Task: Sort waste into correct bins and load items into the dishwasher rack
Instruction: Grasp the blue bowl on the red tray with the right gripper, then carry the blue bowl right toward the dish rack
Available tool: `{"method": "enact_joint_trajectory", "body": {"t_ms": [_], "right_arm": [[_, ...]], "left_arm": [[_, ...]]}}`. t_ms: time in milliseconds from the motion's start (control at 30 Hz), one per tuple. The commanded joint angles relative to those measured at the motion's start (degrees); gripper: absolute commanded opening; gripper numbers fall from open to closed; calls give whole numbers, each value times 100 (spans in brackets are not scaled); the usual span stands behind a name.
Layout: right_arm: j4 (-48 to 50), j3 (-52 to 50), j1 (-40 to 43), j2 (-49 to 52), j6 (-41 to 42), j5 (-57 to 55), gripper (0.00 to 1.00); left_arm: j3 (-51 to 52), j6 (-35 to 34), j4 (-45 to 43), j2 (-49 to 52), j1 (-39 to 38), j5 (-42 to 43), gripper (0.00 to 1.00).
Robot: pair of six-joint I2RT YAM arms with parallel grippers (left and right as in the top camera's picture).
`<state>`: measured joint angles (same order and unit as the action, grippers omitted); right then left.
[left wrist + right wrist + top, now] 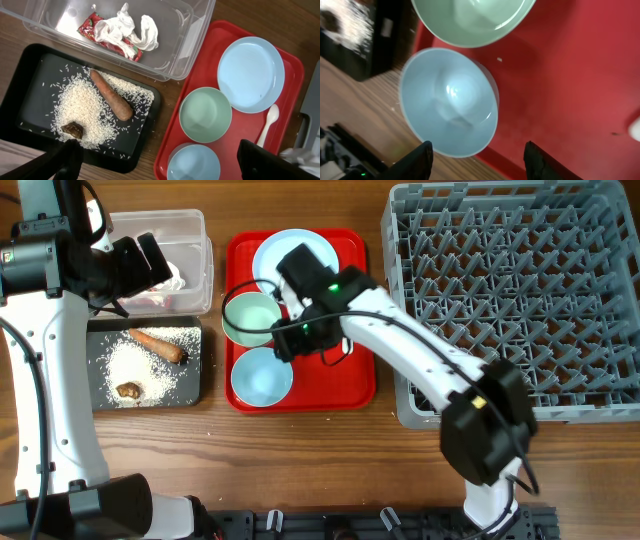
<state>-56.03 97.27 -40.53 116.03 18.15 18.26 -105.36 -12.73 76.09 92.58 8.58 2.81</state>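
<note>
The clear tub [200, 30] holds the red-and-white wrapper [92, 25] and white tissue [127, 27]. The black bin [30, 60] holds rice grains [75, 105], the carrot [111, 95] and the brown lump [73, 129]. On the red tray [210, 50] lie the blue plate [250, 72], the mint bowl [205, 114], the blue bowl [194, 162] and the white spoon [269, 120]. My left gripper [165, 162] is open and empty, high over the clear tub [190, 230]. My right gripper [479, 165] is open and empty, just above the blue bowl [447, 100]. The yellow cup is out of view.
The grey dishwasher rack [520, 290] stands at the right and shows nothing in it. The right arm reaches across the red tray [350, 380] and covers part of the plate [270, 255]. Bare wooden table lies along the front.
</note>
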Motion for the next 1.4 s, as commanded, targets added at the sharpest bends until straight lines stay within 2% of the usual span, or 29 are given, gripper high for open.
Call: {"method": "enact_joint_trajectory", "body": {"t_ms": [0,133,267,367,400,500,567,733,867,1000,1100,1167,1267,1333,1367], "right_arm": [[7,-17,-125,468,26,-59,59],[74,-26,-129,868,79,-55,54],[203,-26,-129,946,304,-50,41],[282,-26,-131,970,352,-33,37],[286,-26,-129,1014,426,-15,28],[284,-26,-129,1104,446,63,11],[286,-26,-129,1117,448,96,4],[125,-22,-118,1012,605,111,4],[-326,-20,-31,299,603,-396,4],[-708,-20,181,-885,822,-1735,4],[-704,-20,380,-1613,1375,-3891,4],[-564,-22,487,-1823,1698,-5781,4],[31,-22,717,-1711,1604,-7759,4],[820,-22,1054,-1502,938,-8782,4],[1355,-22,1248,-1375,409,-8920,4]], "left_arm": [[-72,31,-17,-31,22,-96,100],[-72,31,-17,-31,22,-96,100],[-72,31,-17,-31,22,-96,100],[-72,31,-17,-31,22,-96,100],[-72,31,-17,-31,22,-96,100],[-72,31,-17,-31,22,-96,100],[-72,31,-17,-31,22,-98,100],[-72,33,-17,-31,22,-98,100],[-72,31,-17,-31,22,-98,100],[-72,31,-17,-31,22,-98,100],[-72,33,-17,-31,22,-96,100],[-72,31,-17,-31,22,-98,100],[-72,31,-17,-31,22,-98,100],[-72,31,-17,-31,22,-98,100],[-72,31,-17,-31,22,-96,100]]}}
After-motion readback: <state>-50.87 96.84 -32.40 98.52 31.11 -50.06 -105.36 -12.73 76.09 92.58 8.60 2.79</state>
